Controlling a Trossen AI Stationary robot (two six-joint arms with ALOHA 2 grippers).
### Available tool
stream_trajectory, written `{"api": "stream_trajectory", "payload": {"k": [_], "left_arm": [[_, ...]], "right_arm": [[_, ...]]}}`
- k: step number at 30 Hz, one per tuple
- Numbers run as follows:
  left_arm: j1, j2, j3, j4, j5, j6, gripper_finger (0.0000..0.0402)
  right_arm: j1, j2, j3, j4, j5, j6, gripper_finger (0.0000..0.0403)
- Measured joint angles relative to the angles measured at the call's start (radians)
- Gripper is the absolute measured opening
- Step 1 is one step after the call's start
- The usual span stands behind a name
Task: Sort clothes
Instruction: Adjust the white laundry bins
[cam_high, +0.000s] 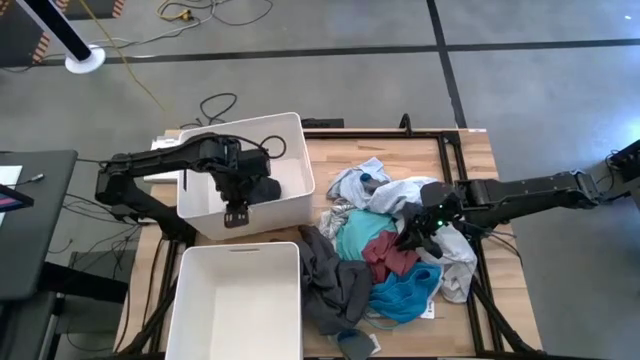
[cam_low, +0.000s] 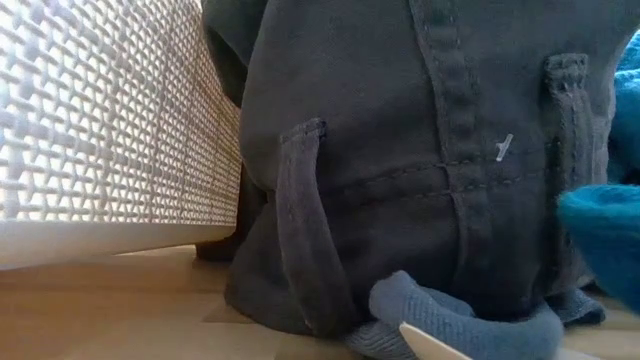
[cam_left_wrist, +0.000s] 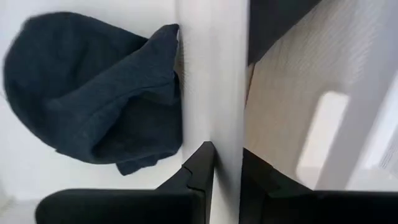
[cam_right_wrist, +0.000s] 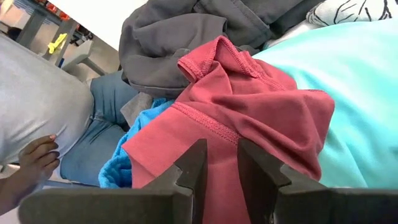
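As you look down from the high view, the clothes (cam_high: 395, 245) lie heaped at centre right of the wooden table (cam_high: 470, 150), reaching close to its right and lower edges. Two white bins stand at left: the upper bin (cam_high: 290, 195) holds a dark garment (cam_high: 262, 187), and the lower bin (cam_high: 235, 305) sits just below it. The left gripper (cam_high: 235, 215) hangs over the upper bin's lower wall; the right gripper (cam_high: 412, 238) rests on the pile.

In the low view, dark grey trousers (cam_low: 420, 150) with belt loops fill the frame, beside a bin's lattice wall (cam_low: 110, 120) at left. No writing is readable.

In the left wrist view, the fingers (cam_left_wrist: 199, 171) stand slightly apart, straddling the smooth white wall (cam_left_wrist: 211, 74).

In the right wrist view, the fingers (cam_right_wrist: 194, 165) stand a little apart over a stitched maroon garment (cam_right_wrist: 249, 118); you cannot tell whether they pinch it. A person's hand (cam_right_wrist: 31, 165) shows at lower left.
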Motion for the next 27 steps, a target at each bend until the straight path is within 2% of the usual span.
{"api": "stream_trajectory", "payload": {"k": [18, 27], "left_arm": [[-0.067, -0.028, 0.001, -0.004, -0.018, -0.034, 0.0039], [-0.096, -0.028, -0.003, -0.001, -0.066, -0.059, 0.0039]], "right_arm": [[0.0, 0.0, 0.0, 0.0, 0.0, 0.0, 0.0107], [0.0, 0.0, 0.0, 0.0, 0.0, 0.0, 0.0107]]}}
